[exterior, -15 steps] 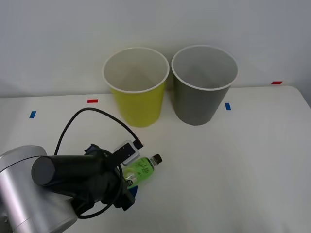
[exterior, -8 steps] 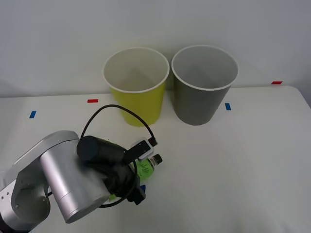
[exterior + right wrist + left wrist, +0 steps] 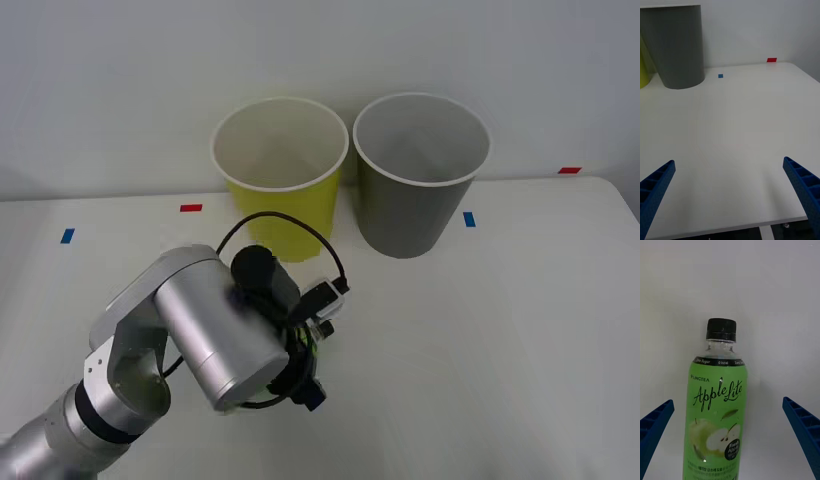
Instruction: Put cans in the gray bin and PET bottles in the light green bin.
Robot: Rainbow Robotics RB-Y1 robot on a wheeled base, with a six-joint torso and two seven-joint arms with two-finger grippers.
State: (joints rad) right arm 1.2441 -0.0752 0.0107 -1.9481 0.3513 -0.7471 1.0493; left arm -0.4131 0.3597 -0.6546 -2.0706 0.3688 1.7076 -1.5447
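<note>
left pincer [image 3: 730, 450] spread wide over the green-labelled bottle [image 3: 715, 408], which lies on the white desk [image 3: 480, 340] between the blue fingers [image 3: 655, 427], untouched. in the front view the bottle [image 3: 318, 330] sits at 6 o'clock from the yellow-green bin [image 3: 280, 175], gray bin [image 3: 420, 170] just beside at 3 o'clock. right pincer [image 3: 730, 198] open over bare desk.

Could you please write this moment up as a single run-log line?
left end effector: open, astride lying PET bottle | right end effector: open, idle above table | light green bin, gray bin: upright
</note>
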